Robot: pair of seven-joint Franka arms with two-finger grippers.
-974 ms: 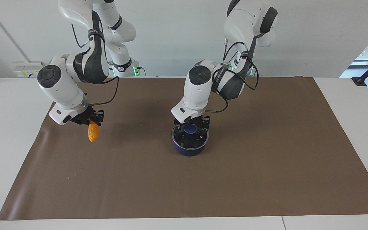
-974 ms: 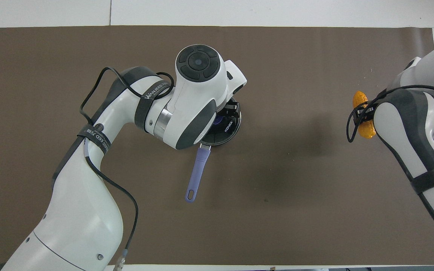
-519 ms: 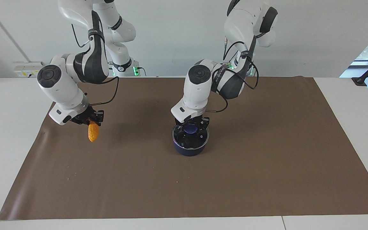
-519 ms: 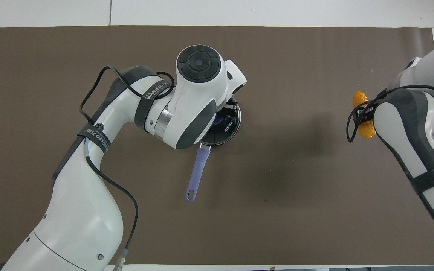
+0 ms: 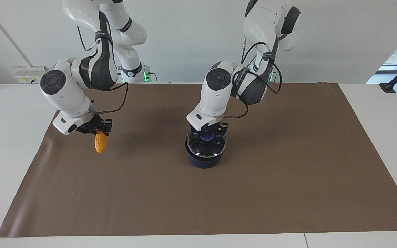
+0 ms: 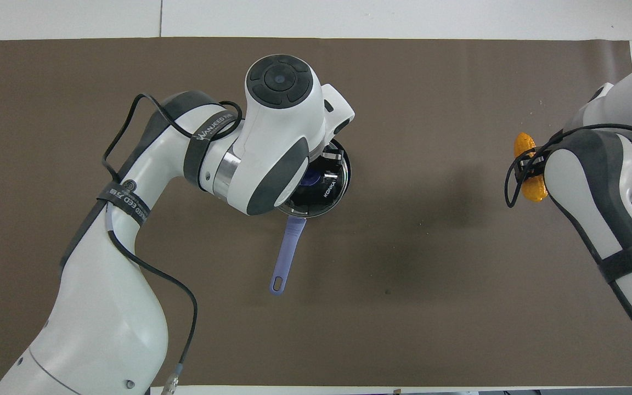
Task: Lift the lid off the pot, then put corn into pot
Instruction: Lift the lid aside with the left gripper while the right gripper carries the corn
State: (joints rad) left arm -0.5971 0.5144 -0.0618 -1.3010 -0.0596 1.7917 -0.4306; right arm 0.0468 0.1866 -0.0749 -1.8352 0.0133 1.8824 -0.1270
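The dark navy pot (image 5: 203, 160) stands mid-mat, its blue-purple handle (image 6: 286, 258) pointing toward the robots. My left gripper (image 5: 206, 135) is shut on the blue-purple knob of the clear glass lid (image 5: 206, 144) and holds the lid a little above the pot's rim; the lid also shows in the overhead view (image 6: 324, 186) under the left arm's wrist. My right gripper (image 5: 97, 131) is shut on the yellow-orange corn (image 5: 100, 143), held level in the air over the mat toward the right arm's end; the corn also shows in the overhead view (image 6: 530, 167).
A brown mat (image 5: 288, 179) covers the white table (image 5: 9, 137). A wall socket strip (image 5: 26, 76) sits at the table's edge nearest the robots, at the right arm's end. A dark clamp foot (image 5: 389, 88) stands at the left arm's end.
My left gripper has risen with the lid, which was resting on the pot and now hangs just above its rim. The right arm with the corn has not moved.
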